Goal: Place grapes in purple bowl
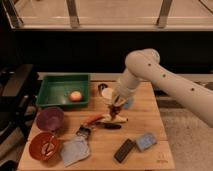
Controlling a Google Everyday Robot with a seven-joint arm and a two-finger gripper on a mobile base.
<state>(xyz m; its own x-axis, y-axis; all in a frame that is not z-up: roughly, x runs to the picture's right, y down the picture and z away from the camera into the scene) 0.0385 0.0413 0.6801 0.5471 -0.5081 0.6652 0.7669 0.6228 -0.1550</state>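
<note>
Overhead and slightly angled, the single camera view looks down on a wooden counter (150, 150) with a white robot arm (165, 80) reaching in from the right edge. The gripper (116, 101) hangs above the middle of the counter, a little toward the far edge, pointing down. A small dark reddish clump, the grapes (118, 106), shows at its tip, lifted off the surface; the fingers appear clenched around it, though the clump is too blurred to tell its long axis or which way it points.

Directly below lie a yellow banana (114, 119) and an orange carrot (93, 119), side by side along the counter's middle. The purple bowl (50, 119) sits near the left edge, round, dull mauve, well apart from the gripper. An orange-red bowl (44, 146) sits at the near left corner, just beside a grey cloth (75, 150). A green bin (64, 91) fills the far left corner and holds an orange fruit (75, 96). A black remote (124, 150) and a blue sponge (146, 142) lie near the near edge.
</note>
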